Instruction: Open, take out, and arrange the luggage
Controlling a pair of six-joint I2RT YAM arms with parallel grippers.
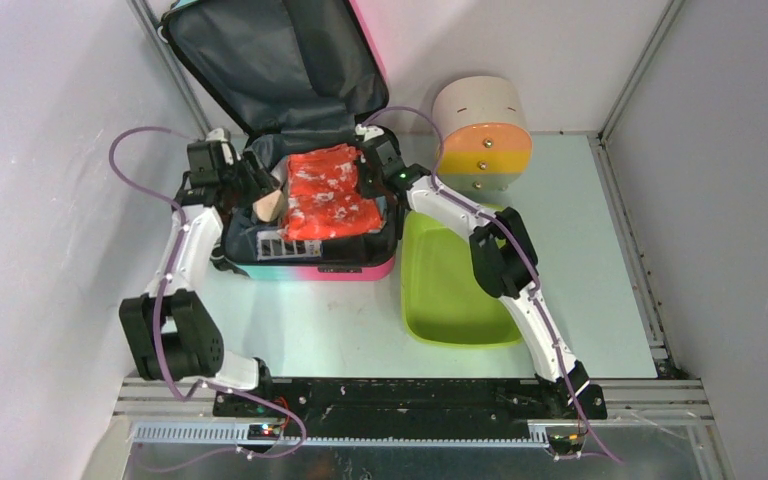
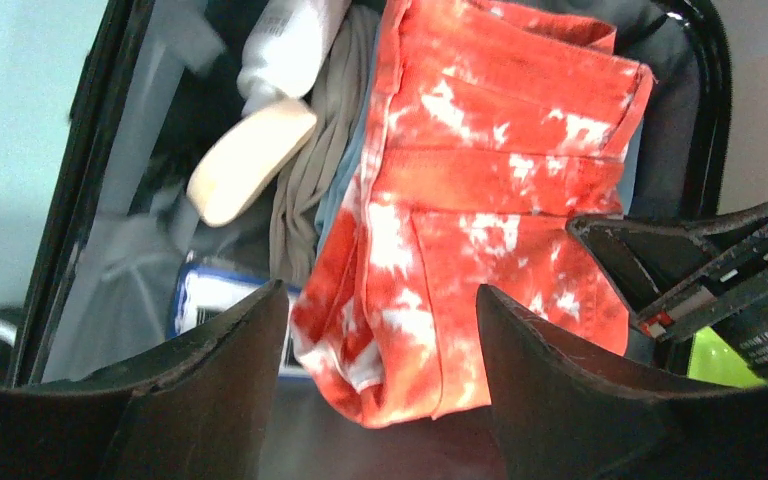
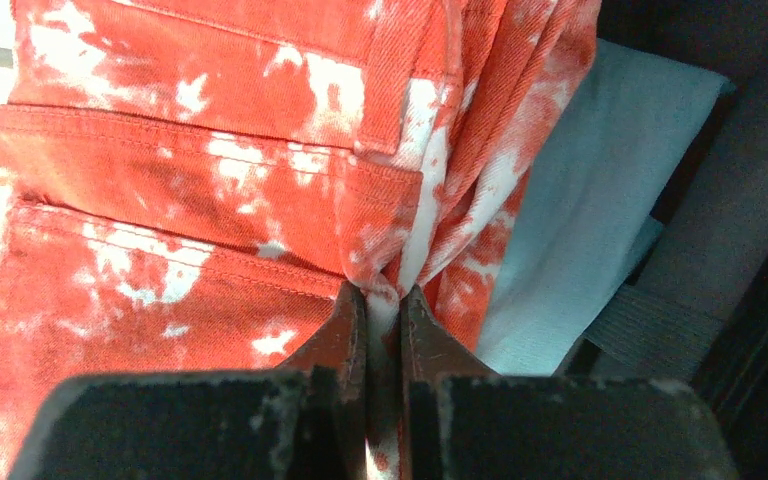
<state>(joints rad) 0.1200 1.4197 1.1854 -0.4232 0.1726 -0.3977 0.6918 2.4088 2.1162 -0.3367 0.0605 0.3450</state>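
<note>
Luggage [image 1: 310, 268]: open at back left of the pale table [image 1: 310, 335], lid leaning into the wall corner, left wall close by. Inside, right pincer [image 3: 382, 300] clamped on a fold of an orange tie-dye denim garment [image 1: 325, 195]; left pincer [image 2: 380, 292] spread apart over it. Just beside, on the right, a lime-green tray [image 1: 450, 290]; behind that, a beige cylinder [image 1: 480, 120]. Open surface in front, up to the arm bases.

Bright, even overhead light fills the top view, with only soft shadows around the open pink-to-teal hard-shell suitcase [image 1: 310, 268]. In the left wrist view the suitcase's left side is smeared with blur and the area beyond it washes out pale. In the right wrist view the orange-and-white tie-dyed denim garment [image 3: 190, 200] inside the suitcase is sharp, weave clear.
</note>
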